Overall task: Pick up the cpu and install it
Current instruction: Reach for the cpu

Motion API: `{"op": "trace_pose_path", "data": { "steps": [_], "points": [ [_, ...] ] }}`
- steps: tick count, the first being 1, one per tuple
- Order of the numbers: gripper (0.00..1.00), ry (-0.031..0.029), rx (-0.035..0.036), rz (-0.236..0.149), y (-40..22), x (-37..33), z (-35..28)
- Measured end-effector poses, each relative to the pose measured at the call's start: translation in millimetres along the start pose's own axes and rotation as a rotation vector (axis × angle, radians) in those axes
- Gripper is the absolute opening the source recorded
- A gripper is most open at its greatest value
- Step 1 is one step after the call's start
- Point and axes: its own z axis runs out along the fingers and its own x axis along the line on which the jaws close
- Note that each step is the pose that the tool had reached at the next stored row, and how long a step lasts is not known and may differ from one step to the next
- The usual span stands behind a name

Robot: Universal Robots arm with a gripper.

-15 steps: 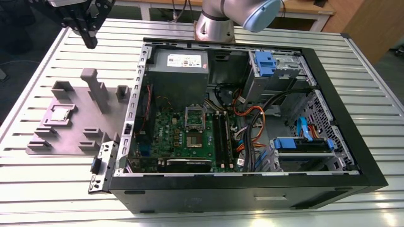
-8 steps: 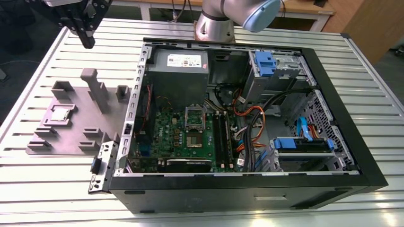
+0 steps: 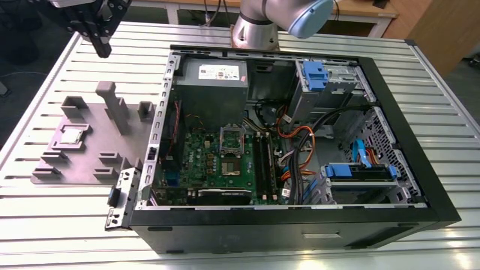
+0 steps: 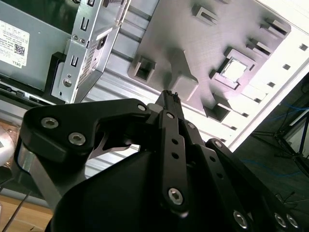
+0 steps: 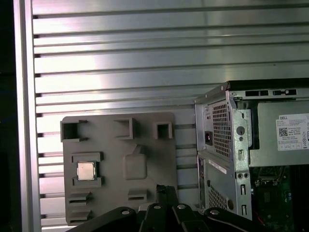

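Bright, even overhead light fills the exterior view. The slatted aluminium table point(image 3: 60, 225) shines pale, while the inside of the open computer case point(image 3: 262, 230) sits in dim shadow. In the second wrist view the black gripper point(image 4: 170, 95) is dark and underlit. Beyond its tip the table's edge burns out to white glare, and the cpu point(image 4: 235, 70) looks washed pale. In the first wrist view a bright reflected band crosses the slats far ahead of the gripper. The grey fixture plate point(image 5: 108, 193) nearer its tip is evenly lit, with soft shadow in its pockets.
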Motion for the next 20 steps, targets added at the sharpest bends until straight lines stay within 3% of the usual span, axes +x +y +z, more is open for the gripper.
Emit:
{"op": "trace_pose_path", "data": {
  "steps": [20],
  "points": [
    [0.11, -0.0001, 0.0, 0.0, -0.6, 7.6, -0.2]
  ]
}}
